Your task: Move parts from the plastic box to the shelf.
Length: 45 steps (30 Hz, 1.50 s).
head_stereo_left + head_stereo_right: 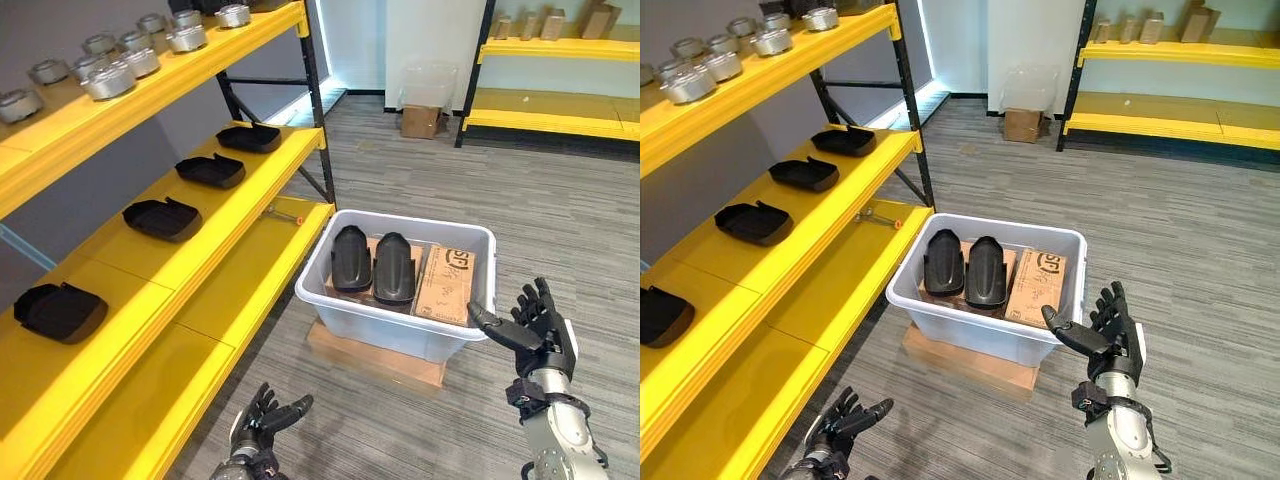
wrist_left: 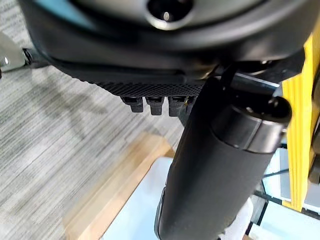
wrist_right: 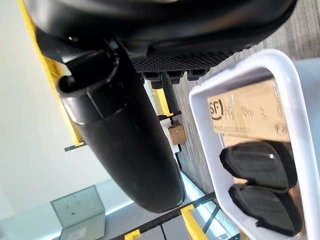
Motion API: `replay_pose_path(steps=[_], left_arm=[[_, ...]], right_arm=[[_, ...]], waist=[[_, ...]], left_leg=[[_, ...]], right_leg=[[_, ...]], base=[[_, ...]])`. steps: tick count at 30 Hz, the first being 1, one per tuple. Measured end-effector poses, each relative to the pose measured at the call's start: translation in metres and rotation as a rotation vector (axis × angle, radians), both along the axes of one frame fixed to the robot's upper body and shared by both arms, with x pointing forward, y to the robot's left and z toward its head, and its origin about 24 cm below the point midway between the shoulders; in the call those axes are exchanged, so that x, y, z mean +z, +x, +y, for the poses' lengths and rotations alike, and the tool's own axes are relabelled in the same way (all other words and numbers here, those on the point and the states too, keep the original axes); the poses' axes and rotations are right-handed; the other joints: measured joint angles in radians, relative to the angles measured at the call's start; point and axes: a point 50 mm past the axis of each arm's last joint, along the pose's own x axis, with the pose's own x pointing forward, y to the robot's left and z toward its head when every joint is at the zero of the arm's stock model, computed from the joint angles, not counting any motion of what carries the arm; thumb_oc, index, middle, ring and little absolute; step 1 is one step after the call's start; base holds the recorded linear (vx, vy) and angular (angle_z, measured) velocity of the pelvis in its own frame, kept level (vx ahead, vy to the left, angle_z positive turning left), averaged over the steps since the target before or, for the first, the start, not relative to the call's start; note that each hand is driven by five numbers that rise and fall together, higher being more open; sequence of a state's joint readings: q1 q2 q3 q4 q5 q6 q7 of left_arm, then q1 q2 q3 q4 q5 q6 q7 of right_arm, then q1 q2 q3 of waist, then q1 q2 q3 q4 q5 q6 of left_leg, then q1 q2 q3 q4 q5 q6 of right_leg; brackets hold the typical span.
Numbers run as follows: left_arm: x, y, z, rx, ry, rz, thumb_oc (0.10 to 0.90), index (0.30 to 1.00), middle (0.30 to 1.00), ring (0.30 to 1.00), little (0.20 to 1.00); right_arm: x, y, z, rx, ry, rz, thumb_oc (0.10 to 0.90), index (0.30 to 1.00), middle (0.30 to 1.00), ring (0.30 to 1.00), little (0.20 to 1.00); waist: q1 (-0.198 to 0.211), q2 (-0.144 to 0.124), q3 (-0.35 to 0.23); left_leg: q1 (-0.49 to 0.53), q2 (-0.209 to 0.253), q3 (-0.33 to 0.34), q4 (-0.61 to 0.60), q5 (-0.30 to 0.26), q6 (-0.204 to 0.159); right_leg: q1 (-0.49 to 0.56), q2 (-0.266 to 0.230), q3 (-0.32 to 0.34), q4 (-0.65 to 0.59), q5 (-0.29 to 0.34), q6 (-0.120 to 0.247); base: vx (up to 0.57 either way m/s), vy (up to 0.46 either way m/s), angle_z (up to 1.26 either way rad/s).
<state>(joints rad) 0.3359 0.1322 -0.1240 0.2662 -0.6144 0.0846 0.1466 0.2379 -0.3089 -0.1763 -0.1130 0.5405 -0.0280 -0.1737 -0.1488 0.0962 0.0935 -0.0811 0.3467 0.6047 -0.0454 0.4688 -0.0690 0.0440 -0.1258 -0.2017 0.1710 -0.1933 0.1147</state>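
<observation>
A white plastic box (image 1: 340, 300) stands on a flat cardboard slab on the floor. Inside lie two black moulded parts (image 1: 372, 264) side by side, next to a brown carton (image 1: 446, 284). My right hand (image 1: 540, 328) hovers open just off the box's near right corner, fingers spread, holding nothing. My left hand (image 1: 262, 418) is low at the front, beside the yellow shelf (image 1: 215, 290), fingers relaxed and empty. Several black parts (image 1: 162, 218) lie on the middle shelf board. The right wrist view looks past the thumb (image 3: 125, 145) at the two parts (image 3: 260, 180) in the box.
Metal cylindrical parts (image 1: 110, 78) line the top shelf board. A small tool (image 1: 285, 213) lies on the lower board. Another yellow rack (image 1: 560, 100) and a cardboard box (image 1: 420, 120) stand at the far wall. Grey floor spreads right of the box.
</observation>
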Motion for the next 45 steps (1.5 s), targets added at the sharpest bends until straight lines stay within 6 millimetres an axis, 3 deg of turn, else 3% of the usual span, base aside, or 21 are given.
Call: replay_pose_path(steps=[5,6,8,10,11,12,13,14,16,17,19,20,21,22,23,25,26,29,34,42,45], left_arm=[[0.000,0.003,-0.007,-0.015,-0.019,-0.009,0.900,1.000,1.000,1.000,1.000],[0.001,0.005,-0.005,-0.011,-0.016,-0.014,0.900,1.000,1.000,1.000,1.000],[0.002,0.005,0.000,0.011,-0.005,-0.014,0.900,1.000,1.000,1.000,1.000],[0.005,0.012,0.000,0.018,-0.007,-0.044,0.900,1.000,1.000,1.000,1.000],[0.005,0.011,-0.002,0.022,-0.018,-0.044,0.900,1.000,1.000,1.000,1.000],[0.005,0.012,-0.002,0.028,-0.021,-0.047,0.900,1.000,1.000,1.000,1.000],[0.006,0.014,0.002,0.045,-0.014,-0.053,0.900,1.000,1.000,1.000,1.000],[0.007,0.016,0.009,0.070,-0.001,-0.059,0.900,1.000,1.000,1.000,1.000],[0.013,0.026,0.017,0.095,0.013,-0.092,0.900,1.000,1.000,1.000,1.000],[0.011,0.024,0.018,0.101,0.014,-0.087,0.900,1.000,1.000,1.000,1.000],[0.010,0.024,0.014,0.103,0.000,-0.086,0.900,1.000,1.000,1.000,1.000],[0.009,0.023,0.010,0.109,-0.014,-0.081,0.900,1.000,1.000,1.000,1.000],[0.007,0.021,0.009,0.122,-0.023,-0.073,0.900,1.000,1.000,1.000,1.000],[0.005,0.017,0.015,0.143,-0.012,-0.058,0.900,1.000,1.000,1.000,1.000],[0.009,0.020,0.023,0.139,0.019,-0.069,0.900,1.000,1.000,1.000,1.000],[0.016,0.030,0.034,0.117,0.071,-0.098,0.900,1.000,1.000,1.000,1.000],[0.021,0.037,0.039,0.101,0.094,-0.121,0.900,1.000,1.000,1.000,1.000],[0.033,0.056,0.033,0.064,0.095,-0.193,0.900,1.000,1.000,1.000,1.000],[0.041,0.070,0.024,0.028,0.089,-0.238,0.900,1.000,1.000,1.000,1.000],[0.040,0.066,0.028,0.024,0.118,-0.219,0.900,1.000,1.000,1.000,1.000],[0.040,0.066,0.028,0.022,0.119,-0.217,0.900,1.000,1.000,1.000,1.000]], right_arm=[[0.003,0.000,-0.004,0.003,-0.021,-0.002,0.900,1.000,1.000,1.000,1.000],[0.003,0.001,-0.003,0.006,-0.018,-0.002,0.900,1.000,1.000,1.000,1.000],[0.002,0.002,0.000,0.030,-0.019,-0.002,0.900,1.000,1.000,1.000,1.000],[0.005,0.002,-0.003,0.031,-0.035,-0.007,0.900,1.000,1.000,1.000,1.000],[0.009,0.003,-0.006,0.033,-0.049,-0.021,0.900,1.000,1.000,1.000,1.000],[0.009,0.003,-0.007,0.022,-0.044,-0.024,0.900,1.000,1.000,1.000,1.000],[0.006,0.003,-0.004,0.026,-0.033,-0.020,0.900,1.000,1.000,1.000,1.000],[0.004,0.004,0.002,0.054,-0.027,-0.010,0.900,1.000,1.000,1.000,1.000],[0.003,0.006,0.006,0.069,-0.018,-0.014,0.900,1.000,1.000,1.000,1.000],[0.005,0.008,0.006,0.066,-0.019,-0.026,0.900,1.000,1.000,1.000,1.000],[0.012,0.012,-0.001,0.040,-0.032,-0.056,0.900,1.000,1.000,1.000,1.000],[0.018,0.013,-0.007,0.033,-0.054,-0.069,0.900,1.000,1.000,1.000,1.000],[0.020,0.016,-0.009,0.039,-0.066,-0.073,0.900,1.000,1.000,1.000,1.000],[0.017,0.017,-0.004,0.053,-0.050,-0.062,0.900,1.000,1.000,1.000,1.000],[0.011,0.011,0.002,0.066,-0.027,-0.052,0.900,1.000,1.000,1.000,1.000],[0.002,0.006,0.010,0.062,0.026,-0.039,0.900,1.000,1.000,1.000,1.000],[-0.002,0.005,0.012,0.049,0.051,-0.032,0.900,1.000,1.000,1.000,1.000],[0.001,0.011,0.018,0.064,0.062,-0.053,0.900,1.000,1.000,1.000,1.000],[0.020,0.029,0.024,0.095,0.056,-0.138,0.900,1.000,1.000,1.000,1.000],[0.022,0.030,0.024,0.091,0.055,-0.144,0.900,1.000,1.000,1.000,1.000],[0.022,0.031,0.024,0.085,0.056,-0.144,0.900,1.000,1.000,1.000,1.000]], waist=[[-0.012,0.001,0.021],[-0.010,-0.006,0.034],[0.034,-0.039,0.060],[0.047,-0.067,0.082],[0.058,-0.050,0.087],[0.047,-0.026,0.091],[0.052,-0.042,0.107],[0.077,-0.070,0.128],[0.107,-0.106,0.170],[0.123,-0.106,0.175],[0.124,-0.067,0.181],[0.124,-0.024,0.183],[0.133,0.015,0.180],[0.142,0.001,0.181],[0.152,-0.033,0.182],[0.147,-0.078,0.182],[0.152,-0.086,0.180],[0.151,-0.103,0.179],[0.146,-0.123,0.169],[0.146,-0.152,0.151],[0.148,-0.160,0.141]], left_leg=[[0.009,0.004,-0.049,0.006,0.001,0.001],[0.013,0.005,-0.080,0.024,0.001,0.001],[0.005,-0.001,-0.246,0.098,0.001,0.001],[-0.040,-0.048,-0.345,0.157,-0.112,-0.049],[-0.040,-0.092,-0.356,0.133,-0.158,-0.049],[-0.019,-0.088,-0.331,0.109,-0.165,-0.036],[-0.016,-0.093,-0.390,0.111,-0.170,-0.042],[-0.015,-0.094,-0.457,0.137,-0.173,-0.044],[-0.099,-0.096,-0.570,0.328,-0.202,-0.071],[-0.119,-0.102,-0.634,0.281,-0.316,-0.105],[-0.109,-0.120,-0.661,0.122,-0.353,-0.085],[-0.091,-0.122,-0.661,0.080,-0.399,-0.057],[-0.068,-0.120,-0.670,0.071,-0.390,-0.056],[-0.053,-0.128,-0.621,0.086,-0.379,-0.073],[-0.038,-0.149,-0.585,0.101,-0.377,-0.070],[-0.053,-0.173,-0.577,0.140,-0.388,-0.070],[-0.084,-0.175,-0.585,0.189,-0.414,-0.066],[-0.137,-0.189,-0.579,0.251,-0.455,-0.055],[-0.205,-0.205,-0.556,0.310,-0.483,-0.034],[-0.266,-0.213,-0.550,0.367,-0.510,-0.014],[-0.301,-0.224,-0.551,0.419,-0.555,-0.005]], right_leg=[[-0.001,0.002,0.018,0.007,-0.001,-0.001],[-0.003,-0.001,0.033,0.019,-0.005,-0.006],[-0.012,-0.015,0.089,0.030,0.004,-0.018],[-0.022,-0.041,0.120,0.015,0.026,-0.021],[-0.018,-0.039,0.137,-0.005,0.039,-0.011],[-0.017,-0.018,0.126,-0.011,0.036,-0.001],[-0.026,-0.021,0.128,0.011,0.015,0.010],[-0.033,-0.022,0.157,0.027,0.003,-0.004],[-0.021,-0.027,0.200,0.018,0.016,-0.019],[-0.023,-0.020,0.221,0.008,0.020,-0.022],[-0.033,-0.016,0.232,0.003,0.020,-0.012],[-0.040,-0.002,0.246,0.004,0.018,0.010],[-0.036,0.014,0.260,0.007,0.019,0.024],[-0.038,-0.006,0.291,0.024,0.011,0.030],[-0.034,-0.039,0.292,0.032,0.009,0.037],[-0.022,-0.067,0.278,0.013,-0.001,0.059],[-0.018,-0.073,0.258,0.002,0.006,0.071],[-0.032,-0.088,0.264,-0.029,0.019,0.079],[-0.075,-0.110,0.278,-0.050,0.036,0.090],[-0.109,-0.124,0.281,-0.065,0.050,0.099],[-0.125,-0.132,0.281,-0.063,0.053,0.099]], base=[[-0.01,-0.075,-0.09],[-0.01,-0.011,-0.32],[0.00,-0.015,-0.61],[0.11,0.015,-0.47],[0.16,0.065,-0.32],[0.19,0.084,-0.14],[0.19,0.088,-0.22],[0.19,0.097,-0.30],[0.20,0.119,-0.41],[0.24,0.168,-0.38],[0.26,0.205,-0.35],[0.15,0.135,-0.61],[0.24,0.218,-0.86],[0.18,0.161,-0.87],[0.32,0.324,-0.57],[0.23,0.285,0.03],[0.14,0.222,0.19],[0.10,0.199,-0.02],[0.07,0.148,-0.12],[0.04,0.118,-0.03],[0.09,0.143,0.00]])
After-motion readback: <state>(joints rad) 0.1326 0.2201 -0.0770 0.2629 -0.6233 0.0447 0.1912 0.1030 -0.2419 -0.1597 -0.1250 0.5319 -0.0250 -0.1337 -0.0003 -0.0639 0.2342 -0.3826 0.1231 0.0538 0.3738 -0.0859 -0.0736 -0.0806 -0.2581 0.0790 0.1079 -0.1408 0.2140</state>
